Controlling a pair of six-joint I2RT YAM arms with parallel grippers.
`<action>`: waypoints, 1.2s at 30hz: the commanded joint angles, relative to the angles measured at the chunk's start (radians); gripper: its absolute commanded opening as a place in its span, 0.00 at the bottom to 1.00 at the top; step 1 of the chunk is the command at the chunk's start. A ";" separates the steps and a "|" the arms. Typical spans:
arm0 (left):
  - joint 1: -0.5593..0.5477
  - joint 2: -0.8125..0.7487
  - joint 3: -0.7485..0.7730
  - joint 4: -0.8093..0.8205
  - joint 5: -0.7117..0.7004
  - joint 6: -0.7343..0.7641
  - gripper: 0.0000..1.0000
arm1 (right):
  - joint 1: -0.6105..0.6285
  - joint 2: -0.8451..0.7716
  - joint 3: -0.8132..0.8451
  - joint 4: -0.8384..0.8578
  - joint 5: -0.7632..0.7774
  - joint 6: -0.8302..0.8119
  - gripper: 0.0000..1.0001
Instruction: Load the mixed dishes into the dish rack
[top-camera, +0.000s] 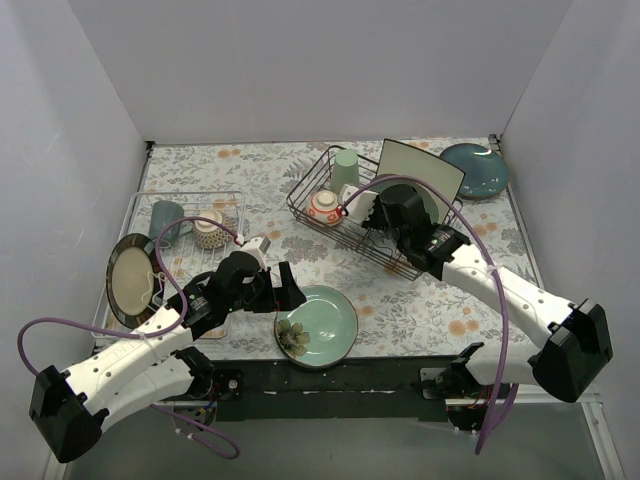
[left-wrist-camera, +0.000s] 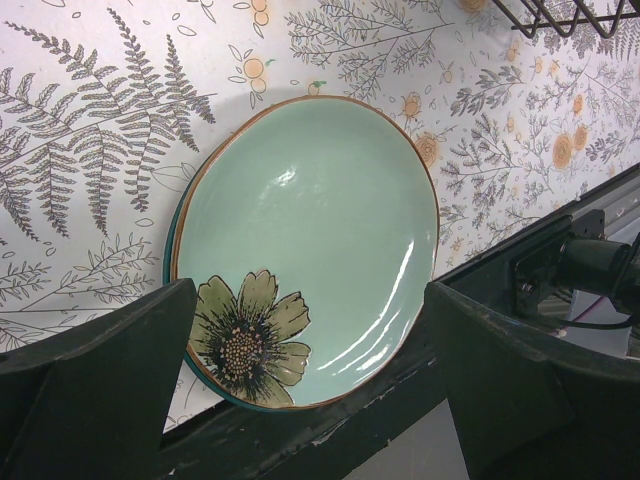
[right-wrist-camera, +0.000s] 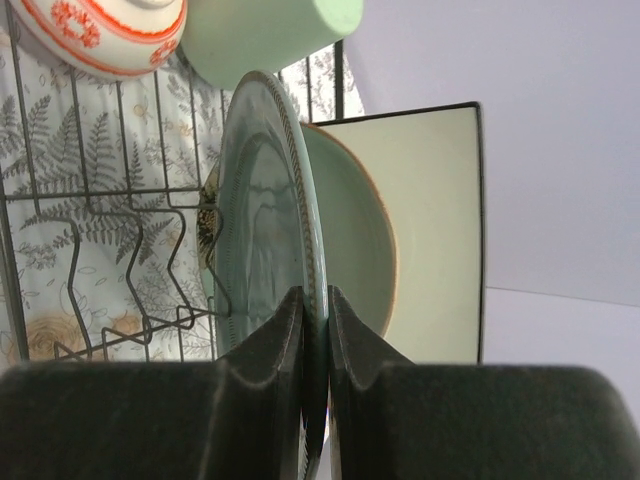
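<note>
Green plate (right-wrist-camera: 262, 230) upright between right jaws

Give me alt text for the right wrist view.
The right tool pinches the rim of a light green plate held on edge beside the dish rack wires. Behind stand a second green plate and the white square plate; red-orange bowl and pale green cup top left.

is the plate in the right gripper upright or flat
Upright: the plate stands on edge, pinched by the right gripper, at the dish rack.
</note>
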 joint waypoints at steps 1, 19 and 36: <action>0.000 -0.013 -0.006 0.003 -0.010 0.006 0.98 | 0.000 0.010 0.009 0.159 0.042 -0.037 0.01; 0.000 -0.026 -0.009 0.006 -0.007 0.006 0.98 | -0.066 0.139 0.090 0.130 0.095 0.083 0.29; 0.000 -0.030 -0.010 0.008 -0.006 0.003 0.98 | -0.133 0.159 0.127 0.205 0.249 0.112 0.74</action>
